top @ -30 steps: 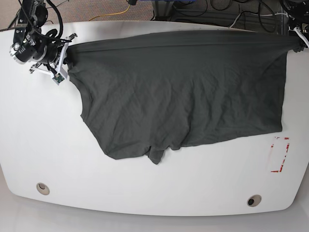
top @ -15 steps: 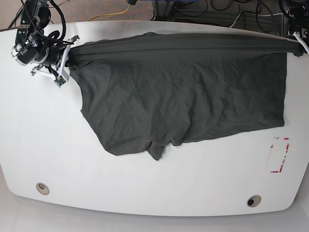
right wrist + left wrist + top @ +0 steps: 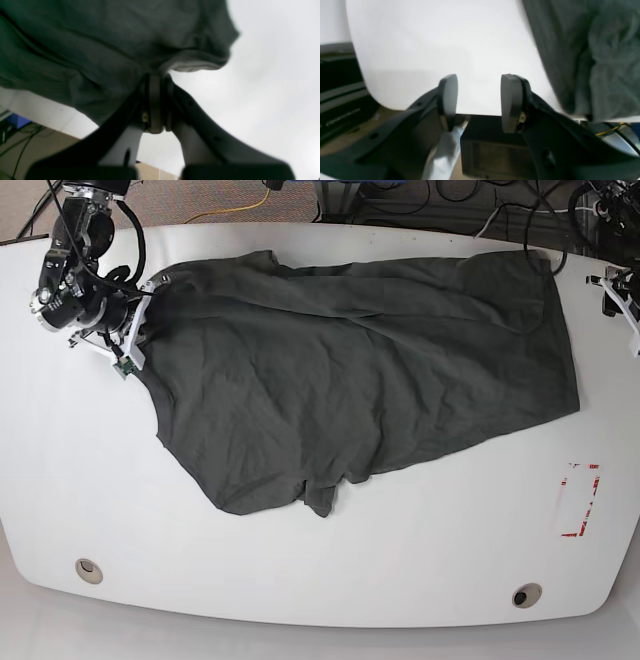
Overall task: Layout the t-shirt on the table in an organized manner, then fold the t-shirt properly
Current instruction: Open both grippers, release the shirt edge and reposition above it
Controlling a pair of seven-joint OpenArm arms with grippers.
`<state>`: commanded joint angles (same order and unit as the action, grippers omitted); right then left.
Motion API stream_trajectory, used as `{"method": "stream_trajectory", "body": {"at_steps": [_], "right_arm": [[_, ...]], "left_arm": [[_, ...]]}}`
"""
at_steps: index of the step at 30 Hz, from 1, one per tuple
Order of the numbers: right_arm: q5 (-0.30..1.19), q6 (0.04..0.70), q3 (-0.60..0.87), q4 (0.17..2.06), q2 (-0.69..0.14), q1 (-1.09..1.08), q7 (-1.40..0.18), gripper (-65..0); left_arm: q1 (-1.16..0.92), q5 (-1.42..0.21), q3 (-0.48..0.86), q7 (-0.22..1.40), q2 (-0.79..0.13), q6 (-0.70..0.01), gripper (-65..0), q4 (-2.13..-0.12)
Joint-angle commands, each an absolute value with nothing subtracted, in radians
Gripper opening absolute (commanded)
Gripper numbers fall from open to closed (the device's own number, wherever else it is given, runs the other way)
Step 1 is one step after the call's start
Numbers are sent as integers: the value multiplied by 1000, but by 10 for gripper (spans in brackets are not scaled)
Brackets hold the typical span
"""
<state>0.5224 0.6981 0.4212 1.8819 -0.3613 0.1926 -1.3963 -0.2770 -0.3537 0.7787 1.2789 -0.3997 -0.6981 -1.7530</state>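
Grey: one t-shirt point(image 3: 350, 370), two pincers.

- The t-shirt point(image 3: 350, 380) covers most of the far half of the table point(image 3: 330, 570), reaching well into the near half.
- Bare table runs down both sides of the cloth; a red tape mark point(image 3: 580, 500) lies flat at one near side.
- The left hand point(image 3: 478, 100) stands apart from the t-shirt's edge, with clear white table between its fingers.
- The right hand point(image 3: 135, 320) sits at the shirt's other edge, with cloth bunched against it.
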Motion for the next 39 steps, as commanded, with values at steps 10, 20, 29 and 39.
{"method": "stream_trajectory", "body": {"at_steps": [10,20,29,39], "right_arm": [[522,698,424,1870,-351,111,-1396,-644],[522,698,427,1868,-355,104,-1396,-644],[522,698,427,1868,-346,102,-1396,-644],[522,698,424,1868,-344,102,-1396,-644]], "left_arm": [[-266,-314,773,1276,-400,-698,-288,-1727],[-277,-315,769,1277,-383,-698,-289,-1787],[-309,-315,768,1277,-263,-698,-288,-1900],[-352,-315,641,1196,-251,-698,-290,-1910]]}}
